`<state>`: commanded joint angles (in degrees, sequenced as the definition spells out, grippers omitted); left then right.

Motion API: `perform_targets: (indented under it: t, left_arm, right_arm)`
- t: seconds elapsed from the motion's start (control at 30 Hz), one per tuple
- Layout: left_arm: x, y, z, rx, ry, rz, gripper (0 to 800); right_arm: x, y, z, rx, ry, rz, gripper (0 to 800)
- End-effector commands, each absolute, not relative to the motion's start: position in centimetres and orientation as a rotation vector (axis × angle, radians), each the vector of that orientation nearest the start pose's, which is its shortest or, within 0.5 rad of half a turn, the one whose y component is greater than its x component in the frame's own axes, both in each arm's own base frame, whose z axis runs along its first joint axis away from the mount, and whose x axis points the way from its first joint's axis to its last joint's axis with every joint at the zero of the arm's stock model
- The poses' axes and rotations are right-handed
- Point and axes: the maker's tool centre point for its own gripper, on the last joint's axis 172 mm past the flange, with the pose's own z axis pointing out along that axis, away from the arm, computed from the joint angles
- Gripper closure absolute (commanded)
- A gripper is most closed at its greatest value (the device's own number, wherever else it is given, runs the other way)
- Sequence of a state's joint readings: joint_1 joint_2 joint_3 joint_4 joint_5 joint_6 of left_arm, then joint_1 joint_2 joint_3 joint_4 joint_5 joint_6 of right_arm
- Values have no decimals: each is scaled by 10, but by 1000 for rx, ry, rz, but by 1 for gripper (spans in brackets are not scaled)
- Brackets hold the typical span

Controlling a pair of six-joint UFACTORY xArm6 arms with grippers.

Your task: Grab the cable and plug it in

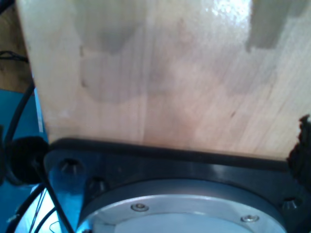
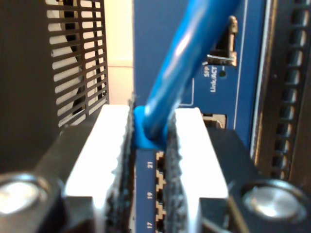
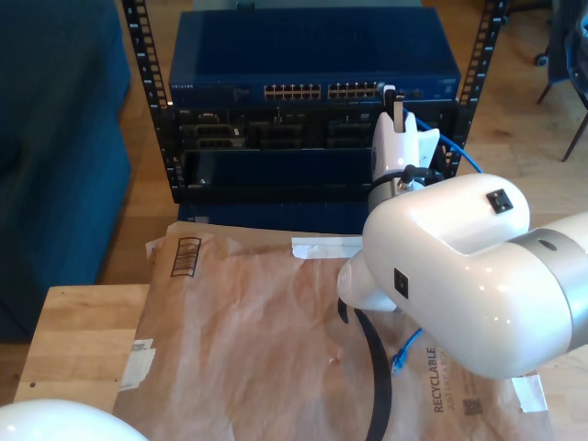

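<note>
The bright-blue cable (image 2: 184, 63) is clamped between the white, black-padded fingers (image 2: 192, 145) of my second gripper (image 2: 151, 124), which is shut on it. The cable's held end sits right at the blue switch's ports (image 2: 160, 182), numbered 17 to 21. In the exterior view my second gripper (image 3: 397, 99) reaches to the switch (image 3: 312, 55) at the right end of its port row. From there the cable (image 3: 459, 152) loops down, and its loose end (image 3: 402, 356) lies on the brown paper. My first gripper (image 1: 163, 138) shows dark pads (image 1: 303, 141) far apart over a wooden tabletop (image 1: 170, 73), holding nothing.
The switch sits in a black rack (image 3: 147, 101) above black units. Brown paper (image 3: 248, 340) covers the table in front, with a thick black line printed on it. The table's bare wood is at the exterior view's lower left, beside a blue couch (image 3: 55, 138).
</note>
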<state>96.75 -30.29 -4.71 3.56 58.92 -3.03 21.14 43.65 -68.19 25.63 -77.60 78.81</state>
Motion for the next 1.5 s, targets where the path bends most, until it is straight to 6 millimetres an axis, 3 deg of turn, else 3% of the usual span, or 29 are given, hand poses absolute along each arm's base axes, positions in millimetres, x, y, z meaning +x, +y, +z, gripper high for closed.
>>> perform_targets:
  t: [1.5]
  left_arm:
    - [-26,121,27,1872,2124,-460,0]
  right_arm:
    - [672,137,275,-1050,1116,-1345,800]
